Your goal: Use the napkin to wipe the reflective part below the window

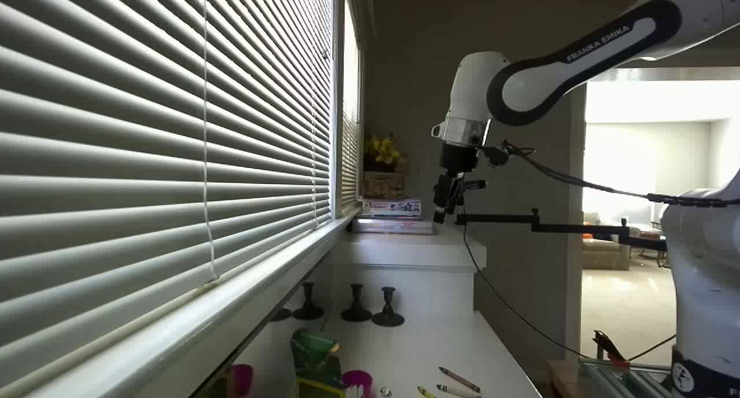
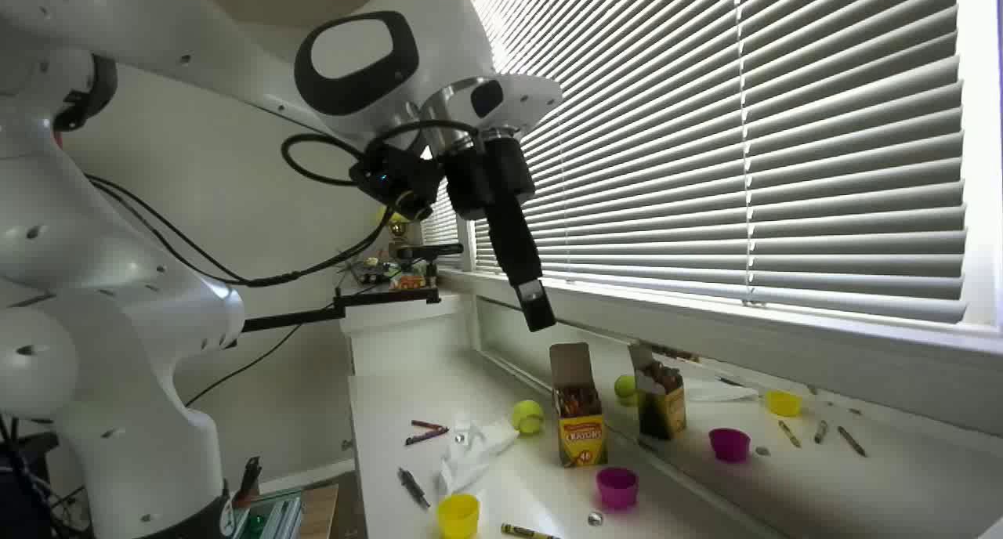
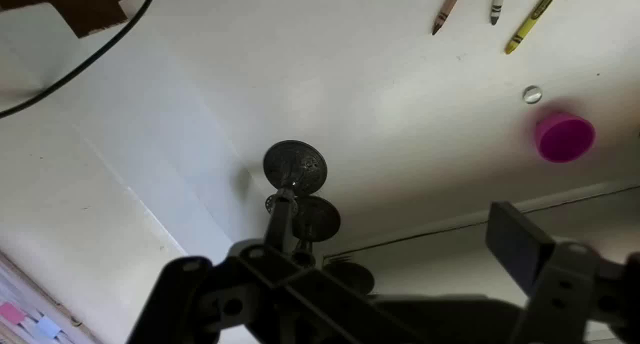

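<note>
The gripper (image 2: 537,308) hangs spread and bare as the napkin (image 2: 475,450) lies crumpled left of the crayon box (image 2: 582,433), pickup and wiping of the mirror (image 2: 744,417) apparently ahead.

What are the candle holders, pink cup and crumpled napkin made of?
The candle holders look like dark metal: patterned, faintly glinting. The pink cup seems smooth plastic, or silicone, evenly coloured. The napkin, creased and matte, is paper or maybe cloth.

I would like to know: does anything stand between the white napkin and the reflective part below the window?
Yes: the tennis ball and open crayon box are in the way on the counter, right of the napkin in an exterior view. A lifted napkin would probably clear them.
</note>
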`<state>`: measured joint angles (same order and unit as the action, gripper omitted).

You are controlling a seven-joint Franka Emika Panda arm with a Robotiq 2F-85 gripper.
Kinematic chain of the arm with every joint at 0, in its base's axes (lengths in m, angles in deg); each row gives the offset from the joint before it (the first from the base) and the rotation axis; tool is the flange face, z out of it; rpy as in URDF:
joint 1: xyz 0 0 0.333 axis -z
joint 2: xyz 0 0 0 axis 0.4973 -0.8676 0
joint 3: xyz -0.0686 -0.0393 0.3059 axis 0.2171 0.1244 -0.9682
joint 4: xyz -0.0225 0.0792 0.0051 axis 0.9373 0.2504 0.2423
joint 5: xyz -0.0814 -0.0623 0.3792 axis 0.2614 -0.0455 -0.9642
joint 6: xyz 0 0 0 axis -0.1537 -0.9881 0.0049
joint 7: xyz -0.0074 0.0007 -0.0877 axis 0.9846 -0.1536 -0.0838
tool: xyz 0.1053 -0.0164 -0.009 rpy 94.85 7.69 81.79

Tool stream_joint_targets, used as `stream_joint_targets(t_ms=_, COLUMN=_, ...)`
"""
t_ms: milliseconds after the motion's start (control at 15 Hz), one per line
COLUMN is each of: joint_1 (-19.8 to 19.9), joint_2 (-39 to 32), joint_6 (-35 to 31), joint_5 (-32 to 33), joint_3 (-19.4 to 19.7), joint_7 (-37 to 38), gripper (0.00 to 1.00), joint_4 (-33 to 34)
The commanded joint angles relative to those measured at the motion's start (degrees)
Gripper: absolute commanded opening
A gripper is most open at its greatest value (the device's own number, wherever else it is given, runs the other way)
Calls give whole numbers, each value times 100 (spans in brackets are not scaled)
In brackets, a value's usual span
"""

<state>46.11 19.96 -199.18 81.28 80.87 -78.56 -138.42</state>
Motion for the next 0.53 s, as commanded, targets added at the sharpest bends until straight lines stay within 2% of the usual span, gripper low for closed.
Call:
stream_joint_targets(t_ms=0, joint_1=-44, joint_2=2, joint_6=24, joint_5=26, joint_3=39, joint_7=18, gripper=100, joint_4=15)
stream_joint_targets(t_ms=400, joint_1=-44, joint_2=2, joint_6=24, joint_5=26, joint_3=39, joint_7=18, gripper=100, joint_4=15)
stream_joint_targets(t_ms=467, joint_1=-211, joint_2=-57, joint_6=-32, joint_5=-177, joint_3=138, joint_7=-167, gripper=100, joint_4=16)
